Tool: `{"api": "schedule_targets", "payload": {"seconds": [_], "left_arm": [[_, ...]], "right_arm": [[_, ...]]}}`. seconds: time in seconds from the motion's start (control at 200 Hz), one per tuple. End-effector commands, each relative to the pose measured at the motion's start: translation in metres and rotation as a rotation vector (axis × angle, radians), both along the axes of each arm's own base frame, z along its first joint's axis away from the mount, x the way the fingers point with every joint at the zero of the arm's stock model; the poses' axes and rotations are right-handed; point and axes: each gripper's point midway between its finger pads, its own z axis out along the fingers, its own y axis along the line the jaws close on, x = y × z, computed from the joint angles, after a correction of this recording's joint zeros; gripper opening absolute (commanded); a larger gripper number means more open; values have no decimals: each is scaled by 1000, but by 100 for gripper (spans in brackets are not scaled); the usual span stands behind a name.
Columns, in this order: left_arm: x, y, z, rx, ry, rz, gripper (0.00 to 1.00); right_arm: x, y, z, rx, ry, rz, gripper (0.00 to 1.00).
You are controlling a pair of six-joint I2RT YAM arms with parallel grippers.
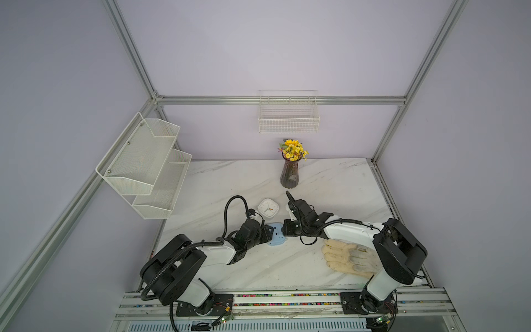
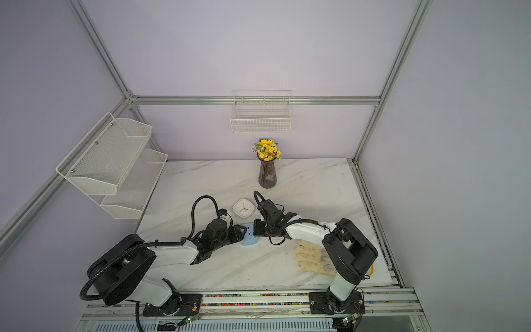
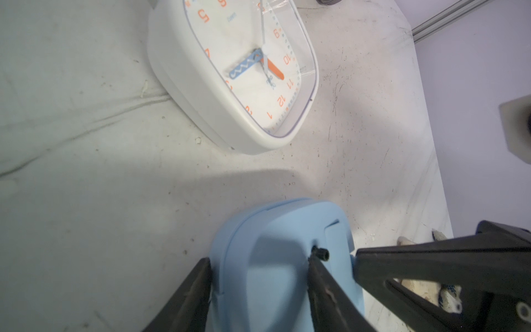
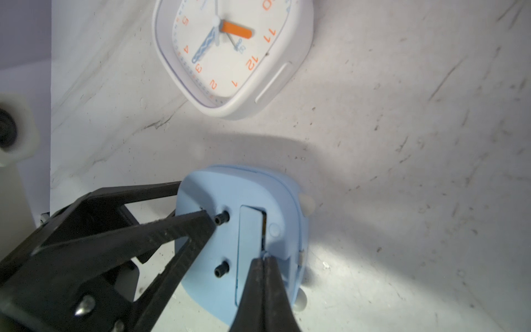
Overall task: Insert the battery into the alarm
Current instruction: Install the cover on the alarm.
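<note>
Two claws (image 4: 263,260) (image 4: 196,205), one blue alarm (image 4: 258,189), one clock (image 4: 230,57).

On my feed, pale lilac walls (image 1: 287,43) close the cell on three sides, edged by an aluminium frame (image 1: 215,100). The table (image 1: 230,178) is white with grey marble veining, and the wrist views show it scuffed and speckled. A white wire basket (image 1: 288,122) hangs on the back wall. A two-tier white mesh shelf (image 1: 140,161) is fixed to the left wall. A dark ribbed vase (image 1: 289,175) of yellow flowers stands near the table's back edge, below the basket. The light is soft and even, and I see only faint shadows.
</note>
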Motion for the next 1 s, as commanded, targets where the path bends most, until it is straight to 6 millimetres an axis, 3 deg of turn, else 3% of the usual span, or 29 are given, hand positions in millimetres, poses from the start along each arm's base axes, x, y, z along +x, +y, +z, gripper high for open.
{"api": "schedule_targets", "payload": {"seconds": [0.0, 0.29, 0.6, 0.995], "left_arm": [[4, -18, 14, -63, -21, -49, 54], [1, -23, 8, -82, 11, -69, 54], [-1, -13, 10, -67, -11, -38, 53], [-3, -9, 9, -58, -11, -33, 54]], "right_arm": [[-9, -2, -7, -6, 23, -12, 0], [-15, 4, -15, 9, 46, -20, 1], [-5, -17, -12, -130, -31, -74, 9], [-6, -22, -20, -235, -56, -68, 14]]}}
